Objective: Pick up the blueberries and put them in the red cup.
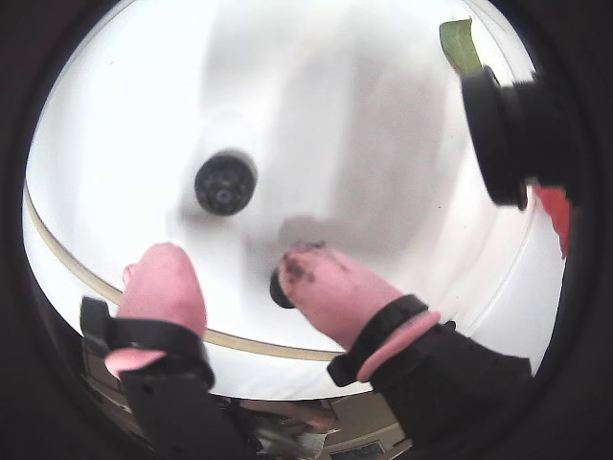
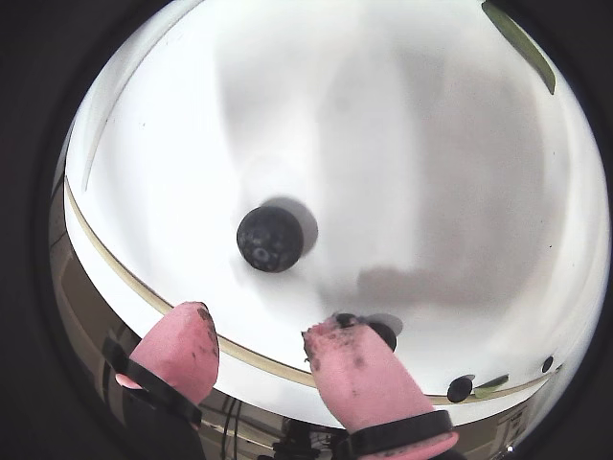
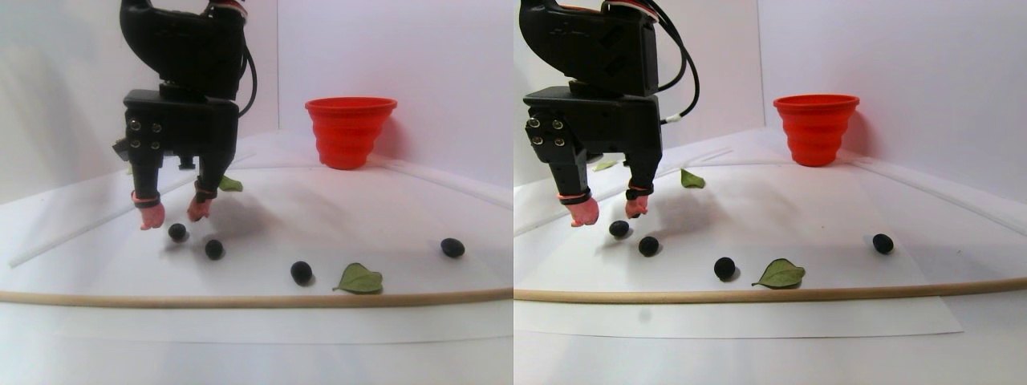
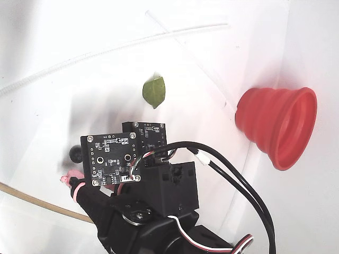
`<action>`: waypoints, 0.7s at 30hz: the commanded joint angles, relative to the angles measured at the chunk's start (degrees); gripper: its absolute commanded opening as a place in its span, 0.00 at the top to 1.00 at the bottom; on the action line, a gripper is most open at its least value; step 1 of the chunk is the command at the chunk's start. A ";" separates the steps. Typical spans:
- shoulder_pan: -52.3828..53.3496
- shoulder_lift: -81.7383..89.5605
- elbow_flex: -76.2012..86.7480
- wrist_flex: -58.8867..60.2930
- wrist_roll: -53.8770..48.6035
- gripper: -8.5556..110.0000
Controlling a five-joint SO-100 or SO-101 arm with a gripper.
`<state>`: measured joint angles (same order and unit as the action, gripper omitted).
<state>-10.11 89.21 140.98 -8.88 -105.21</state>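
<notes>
Near sheet's front edge, end effector (image 3: 173, 212) spread over blueberries (image 3: 177, 232)

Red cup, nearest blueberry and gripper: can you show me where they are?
red cup (image 3: 350, 132), stereo pair view, ribbed side wall.
blueberry (image 2: 270, 239), a wrist view, its middle.
gripper (image 2: 259, 355), a wrist view, midway between the pink fingertips.

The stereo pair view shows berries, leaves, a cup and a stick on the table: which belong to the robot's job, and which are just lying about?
Part of the job:
- blueberries, four loose on the sheet
- red cup
- pincer, open above one berry

Just lying about:
- green leaves
- wooden stick
- white paper sheet
</notes>
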 commanded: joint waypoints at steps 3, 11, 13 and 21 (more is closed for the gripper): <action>-0.70 -1.85 -1.76 -3.43 -0.97 0.77; -1.32 -4.75 -3.08 -5.98 -1.14 0.77; -1.49 -5.36 -3.60 -6.24 -0.97 0.77; -2.02 -7.91 -4.83 -8.00 -0.44 0.77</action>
<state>-10.11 80.77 136.67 -16.00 -106.17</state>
